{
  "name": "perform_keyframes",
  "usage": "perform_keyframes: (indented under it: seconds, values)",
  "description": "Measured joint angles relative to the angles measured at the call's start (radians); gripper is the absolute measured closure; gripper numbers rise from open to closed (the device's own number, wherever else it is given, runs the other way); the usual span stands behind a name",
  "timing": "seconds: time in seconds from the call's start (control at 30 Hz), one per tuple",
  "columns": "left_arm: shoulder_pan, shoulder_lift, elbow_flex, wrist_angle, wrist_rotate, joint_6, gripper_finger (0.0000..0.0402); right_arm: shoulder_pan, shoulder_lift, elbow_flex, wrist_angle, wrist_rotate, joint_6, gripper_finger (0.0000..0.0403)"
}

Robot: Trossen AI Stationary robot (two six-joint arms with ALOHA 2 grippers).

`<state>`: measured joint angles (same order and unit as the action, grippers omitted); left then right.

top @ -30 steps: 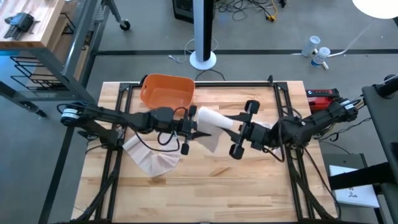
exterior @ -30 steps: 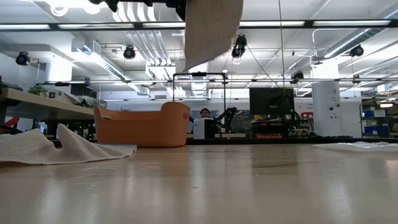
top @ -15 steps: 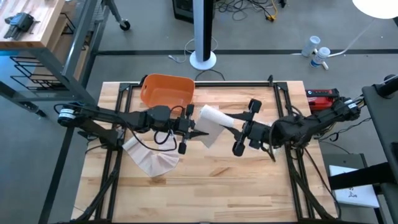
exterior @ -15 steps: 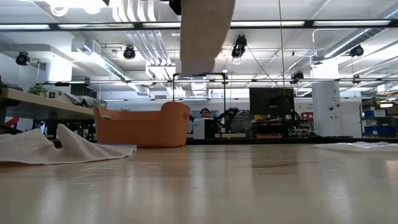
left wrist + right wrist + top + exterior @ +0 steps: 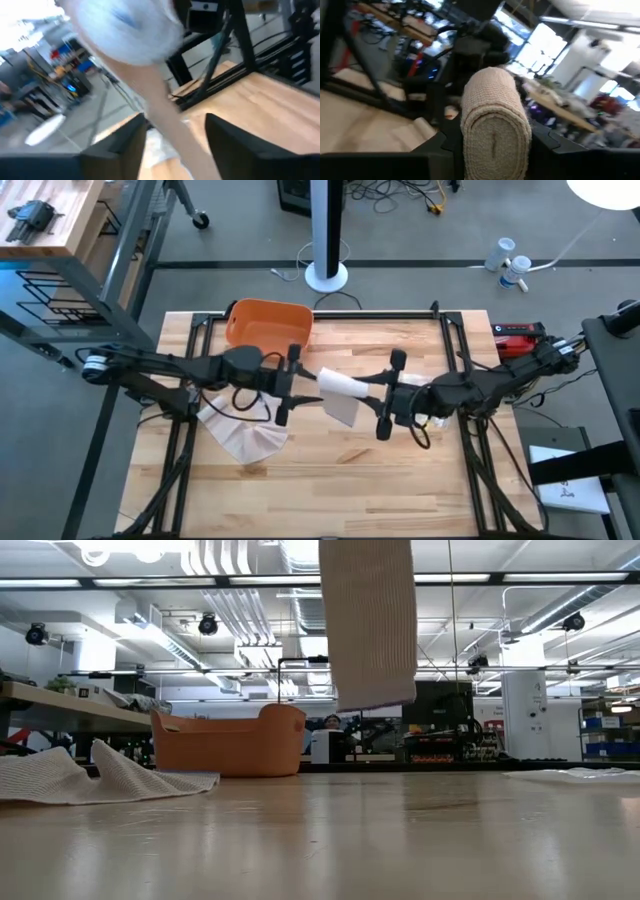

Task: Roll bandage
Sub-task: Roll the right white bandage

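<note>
**Mid-air roll: both arms meet over the table's middle**

From above, the left gripper (image 5: 296, 383) and the right gripper (image 5: 372, 390) face each other above the wooden table (image 5: 340, 480), and between them hangs the bandage (image 5: 338, 392). The rolled end sits at the right gripper's tips; the loose tail droops from it toward the left gripper. Well behind the left gripper stands an orange tub (image 5: 267, 326), and a crumpled cloth (image 5: 243, 436) lies on the boards below that arm.

At table height, the bandage tail (image 5: 369, 625) dangles clear of the tabletop, flat and untwisted. The orange tub (image 5: 229, 741) and the cloth (image 5: 95, 775) sit off to one side. Neither gripper shows here.

The left wrist camera is smeared: the fingers (image 5: 112, 150) stand apart with a pale strip of bandage (image 5: 165, 130) running between them, but whether they pinch it, nobody can tell.

The right wrist camera gives the clear shot: the bandage roll (image 5: 494, 132), end-on with its spiral showing, is clamped firmly between the right fingers (image 5: 542, 150).

So the winding is under way, with a fair length of tail left. The next move likely calls for turning the roll while the left side keeps the strip taut and straight; slack could let the coil wander.
</note>
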<state>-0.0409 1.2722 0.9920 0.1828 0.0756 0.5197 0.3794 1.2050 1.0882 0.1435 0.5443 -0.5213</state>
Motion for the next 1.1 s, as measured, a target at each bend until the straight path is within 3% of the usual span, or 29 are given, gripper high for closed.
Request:
perform_keyframes:
  seconds: [0.27,0.47,0.67,0.97,1.1]
  values:
    - [-0.002,-0.048,0.002,0.098,-0.005,0.071,0.0089,0.000,-0.026,0.000,-0.102,-0.029,0.084,0.0279]
    - [-0.010,0.018,0.005,0.152,0.077,0.090,0.0048,-0.007,-0.025,0.000,-0.104,-0.029,0.110,0.0279]
    - [-0.022,0.049,0.008,0.262,0.075,0.123,0.0053,-0.007,-0.025,0.000,-0.110,-0.029,0.120,0.0279]
    - [-0.023,0.072,0.008,0.285,0.061,0.201,0.0082,-0.038,-0.025,0.000,-0.117,-0.034,0.230,0.0279]
    - [-0.023,0.072,0.008,0.289,0.034,0.202,0.0101,-0.045,-0.025,0.000,-0.114,-0.083,0.234,0.0279]
